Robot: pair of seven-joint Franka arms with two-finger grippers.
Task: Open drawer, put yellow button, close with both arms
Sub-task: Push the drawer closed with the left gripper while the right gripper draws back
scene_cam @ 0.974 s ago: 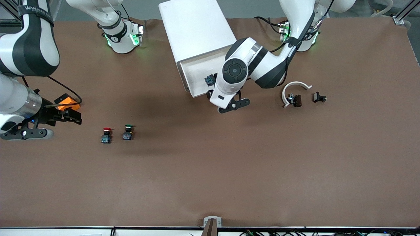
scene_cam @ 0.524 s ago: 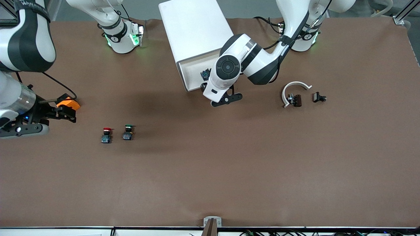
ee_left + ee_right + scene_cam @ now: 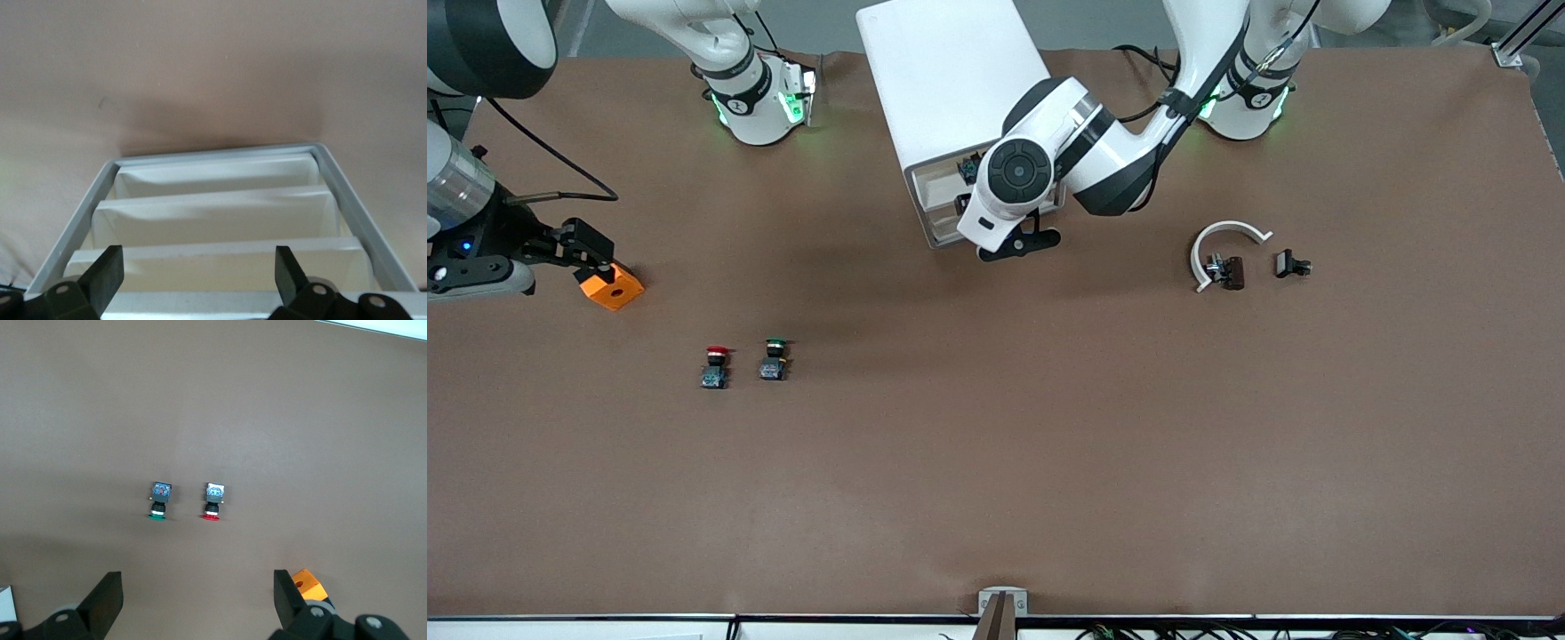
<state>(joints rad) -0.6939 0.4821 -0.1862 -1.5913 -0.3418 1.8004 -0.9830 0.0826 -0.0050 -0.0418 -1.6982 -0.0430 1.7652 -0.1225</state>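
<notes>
Top white tray drawer (image 3: 947, 191) nearly shut, yellow-capped push button (image 3: 967, 166) inside; final push left. Left gripper (image 3: 200, 283) at its front, fingers apart, empty. Right gripper (image 3: 198, 607) apart, empty, waits over brown surface (image 3: 996, 444).

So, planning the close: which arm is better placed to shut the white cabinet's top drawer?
Left: the left gripper, open, is at the drawer front; the right gripper, open, hovers by an orange block.

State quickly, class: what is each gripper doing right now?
Left gripper: open, empty, at the cabinet front by the drawer.
Right gripper: open, empty, over the table near an orange block.
</notes>
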